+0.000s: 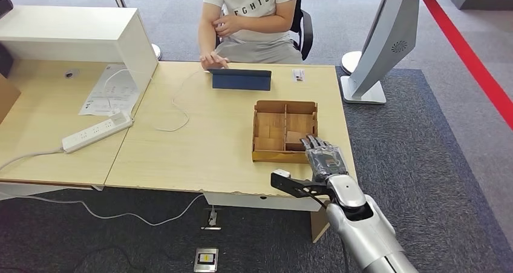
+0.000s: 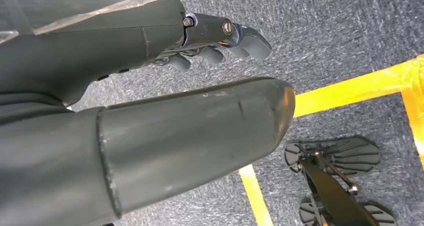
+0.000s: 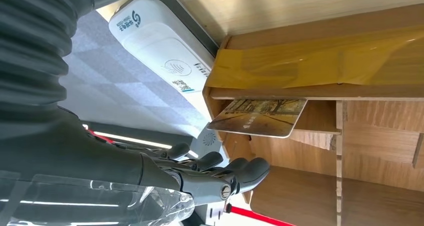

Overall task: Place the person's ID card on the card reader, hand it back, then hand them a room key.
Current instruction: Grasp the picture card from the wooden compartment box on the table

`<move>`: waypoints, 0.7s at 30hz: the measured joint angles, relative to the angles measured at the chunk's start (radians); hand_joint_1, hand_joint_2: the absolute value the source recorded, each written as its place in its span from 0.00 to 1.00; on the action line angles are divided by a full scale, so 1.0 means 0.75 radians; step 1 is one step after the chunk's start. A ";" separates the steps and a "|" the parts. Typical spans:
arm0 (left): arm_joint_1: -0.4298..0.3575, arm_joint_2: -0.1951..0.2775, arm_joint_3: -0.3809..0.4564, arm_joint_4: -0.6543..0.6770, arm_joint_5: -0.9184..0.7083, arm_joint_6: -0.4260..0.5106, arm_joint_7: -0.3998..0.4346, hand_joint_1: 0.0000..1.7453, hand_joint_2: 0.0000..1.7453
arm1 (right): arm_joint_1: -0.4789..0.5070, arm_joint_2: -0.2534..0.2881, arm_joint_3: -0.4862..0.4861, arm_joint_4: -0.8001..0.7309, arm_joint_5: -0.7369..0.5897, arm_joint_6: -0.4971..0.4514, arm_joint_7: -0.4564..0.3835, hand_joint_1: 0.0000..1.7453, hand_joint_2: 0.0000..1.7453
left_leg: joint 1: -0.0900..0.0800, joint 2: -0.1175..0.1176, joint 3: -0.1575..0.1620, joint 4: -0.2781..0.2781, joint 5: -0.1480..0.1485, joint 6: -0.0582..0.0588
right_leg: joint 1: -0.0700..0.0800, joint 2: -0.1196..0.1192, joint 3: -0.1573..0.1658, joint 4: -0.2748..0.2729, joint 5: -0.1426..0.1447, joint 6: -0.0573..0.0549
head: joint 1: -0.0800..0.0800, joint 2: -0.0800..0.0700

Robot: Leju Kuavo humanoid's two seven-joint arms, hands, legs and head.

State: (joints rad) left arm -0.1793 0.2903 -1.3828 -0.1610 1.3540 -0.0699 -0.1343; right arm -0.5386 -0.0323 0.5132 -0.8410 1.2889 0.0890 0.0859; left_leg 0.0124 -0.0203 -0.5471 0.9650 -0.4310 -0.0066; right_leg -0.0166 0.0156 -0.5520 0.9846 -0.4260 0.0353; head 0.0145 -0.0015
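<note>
Room key (image 3: 257, 117) lies in the box (image 1: 284, 131), right hand (image 1: 325, 158) seemingly empty above.

Light wood table (image 1: 181, 146), brown wooden box (image 1: 284, 158), dark blue tablet case (image 1: 241, 79), white power strip (image 1: 97, 132), dark grey carpet (image 1: 423, 164) with red stripe (image 1: 472, 61)

Seated at the far side of the light wooden table (image 1: 181, 158): a person in a pale T-shirt (image 1: 251, 19). On the table just before that person, a dark blue folded tablet case (image 1: 241, 78), with a small white ID card (image 1: 298, 75) to its right. Nearer, toward the right edge, an open wooden compartment box (image 1: 284, 131); in one compartment, a picture-printed room key card (image 3: 260, 117) leaning tilted. At the box's near right corner, the dark-fingered right hand (image 1: 323, 156). Far left, a white power strip (image 1: 97, 131) beside printed paper sheets (image 1: 112, 91).
</note>
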 joint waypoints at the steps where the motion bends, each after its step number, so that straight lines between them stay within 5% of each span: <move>1: 0.000 0.000 0.000 0.000 0.001 -0.001 0.004 0.00 0.00 | -0.001 0.001 0.000 0.002 0.003 -0.001 -0.001 0.00 1.00 | 0.000 0.000 0.000 0.000 0.000 0.000 | 0.000 0.000 0.000 0.000 0.000 0.000 | 0.000 0.000; 21: -0.002 -0.003 -0.028 0.000 -0.005 0.000 -0.002 0.00 0.00 | -0.063 0.064 0.003 0.124 0.012 -0.049 -0.012 0.00 1.00 | 0.000 0.000 0.000 0.000 0.000 0.000 | 0.000 0.000 0.000 0.000 0.000 0.000 | 0.000 0.000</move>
State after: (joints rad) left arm -0.1809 0.2880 -1.4042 -0.1610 1.3506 -0.0702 -0.1355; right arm -0.5860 0.0160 0.5152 -0.7481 1.2977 0.0526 0.0771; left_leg 0.0124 -0.0204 -0.5471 0.9650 -0.4310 -0.0066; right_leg -0.0166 0.0156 -0.5521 0.9846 -0.4260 0.0353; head 0.0147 -0.0015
